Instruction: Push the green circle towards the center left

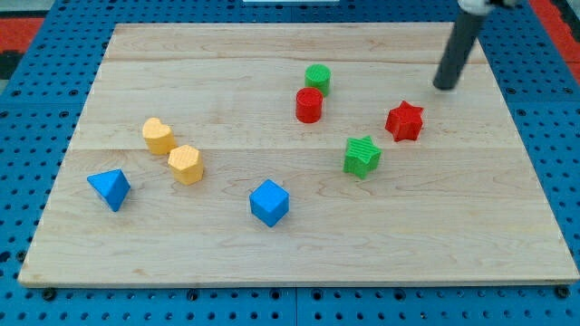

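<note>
You saw a pale wooden board [299, 263], made of planks with the grain running left to right, filling most of the view. It lay on a blue pegboard [562, 136] dotted with small holes, showing on every side. A red strip [36, 14] crossed the view's top left corner. Light was even and soft.

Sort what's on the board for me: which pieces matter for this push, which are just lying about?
In the job:
green circle
my tip, off to the view's right of it, apart

Lying about:
red cylinder
red star
green star
blue cube
blue triangle
yellow heart
yellow hexagon
</note>
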`<act>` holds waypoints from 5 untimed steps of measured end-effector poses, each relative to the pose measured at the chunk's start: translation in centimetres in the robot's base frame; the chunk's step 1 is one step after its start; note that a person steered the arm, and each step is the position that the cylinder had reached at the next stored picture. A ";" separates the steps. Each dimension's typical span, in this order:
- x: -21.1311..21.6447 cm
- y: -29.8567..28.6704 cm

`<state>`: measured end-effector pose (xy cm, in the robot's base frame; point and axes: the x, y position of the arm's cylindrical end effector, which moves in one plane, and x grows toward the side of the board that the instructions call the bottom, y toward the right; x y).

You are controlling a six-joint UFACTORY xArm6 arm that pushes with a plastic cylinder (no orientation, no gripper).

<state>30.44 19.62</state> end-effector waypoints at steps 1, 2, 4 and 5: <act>-0.6 -11.5; 0.9 -23.6; 7.8 -22.3; 7.2 -15.2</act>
